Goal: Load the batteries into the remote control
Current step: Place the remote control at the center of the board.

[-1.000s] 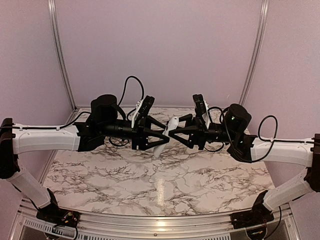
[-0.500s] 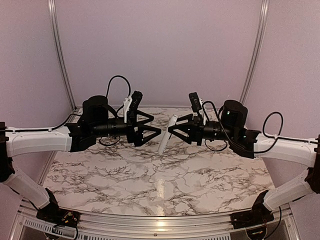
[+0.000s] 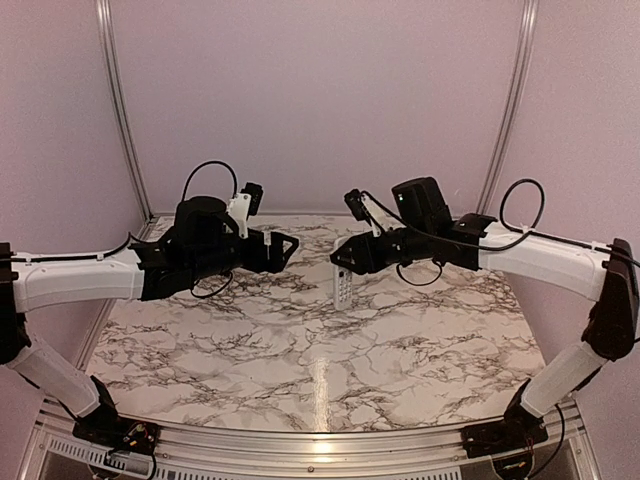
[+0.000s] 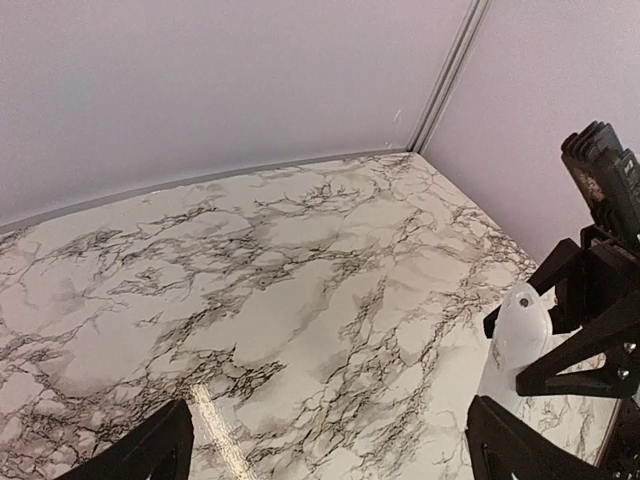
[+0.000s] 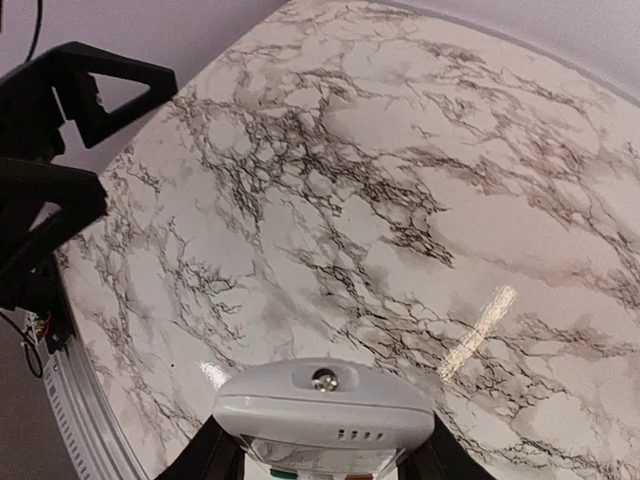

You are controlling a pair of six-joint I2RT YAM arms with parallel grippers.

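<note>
The remote control [image 3: 342, 285] hangs upright above the marble table, its grey buttons facing the top camera. My right gripper [image 3: 347, 260] is shut on its upper end. In the right wrist view the remote control [image 5: 325, 405] shows end-on, clamped between the black fingers [image 5: 212, 458]. My left gripper [image 3: 287, 248] stands open a short way to the left of the remote, touching nothing. In the left wrist view its fingers [image 4: 150, 450] are spread wide over bare table, and the remote control [image 4: 520, 330] shows at the right edge. The batteries are out of view.
The marble tabletop [image 3: 320, 350] lies below both arms. Purple walls with metal corner rails [image 3: 120, 110] close in the back and sides. Across from the right wrist camera, the left gripper [image 5: 60, 150] shows at the upper left.
My left gripper opened, let go of the remote and drew back to the left. The right arm turned the remote from slanting to hanging upright, buttons toward the camera.
</note>
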